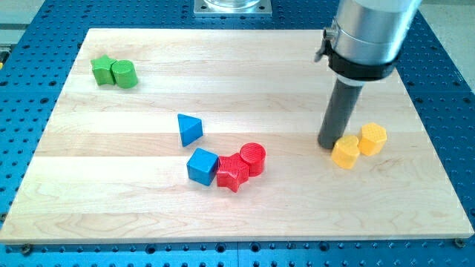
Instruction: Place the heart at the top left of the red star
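Wooden table (245,67): fills most of the frame, resting on a blue perforated base.

Arm: enters at the upper right of the frame; a grey barrel ending in a dark rod. My tip (329,145) sits on the table at right of centre, touching or just beside the left edge of the yellow heart (345,152). No pincer is fitted to this arm, so there is nothing to report as apart or together.

Yellow heart: right of centre, the task's own piece. A yellow hexagonal block (372,139) lies against its upper right side.

Red star (232,173): lower centre of the frame. A red cylinder (252,158) touches its upper right; a blue cube (202,165) touches its left.

Blue triangular block (189,129): just above the blue cube, apart from it.

Green star (103,70) and green cylinder (125,74): upper left, touching each other, well apart from everything else.

Step in hand, as I judge it: the approach to the heart, with the push toward the star not yet made. The tip stands on the heart's left, which is the wrong side for sending it leftward.

Next move, as I judge it: bring the tip round to the heart's right, between it and the yellow hexagonal block, then drive it left across the table. The target spot, upper left of the red star, is narrow and lies between the blue triangular block and the red cylinder.
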Motion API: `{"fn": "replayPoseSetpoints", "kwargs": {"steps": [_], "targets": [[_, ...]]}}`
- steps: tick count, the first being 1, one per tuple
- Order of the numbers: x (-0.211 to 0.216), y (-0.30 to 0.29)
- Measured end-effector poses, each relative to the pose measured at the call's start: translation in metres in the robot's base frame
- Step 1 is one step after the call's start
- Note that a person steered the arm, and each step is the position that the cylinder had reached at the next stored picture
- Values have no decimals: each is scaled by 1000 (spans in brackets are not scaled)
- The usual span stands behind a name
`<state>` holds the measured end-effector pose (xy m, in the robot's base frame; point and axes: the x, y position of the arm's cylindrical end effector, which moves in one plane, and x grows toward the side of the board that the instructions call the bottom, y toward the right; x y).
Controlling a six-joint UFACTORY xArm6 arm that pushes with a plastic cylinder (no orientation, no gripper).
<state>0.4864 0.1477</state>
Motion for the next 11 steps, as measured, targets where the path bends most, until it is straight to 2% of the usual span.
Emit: {"fn": "replayPoseSetpoints", "kwargs": {"steps": [1,3,5,6,7,9,10,11], "targets": [[29,1],[131,-4],[93,70],[82,39],[71,63],[18,-79],[-12,-45],[-21,-105]]}}
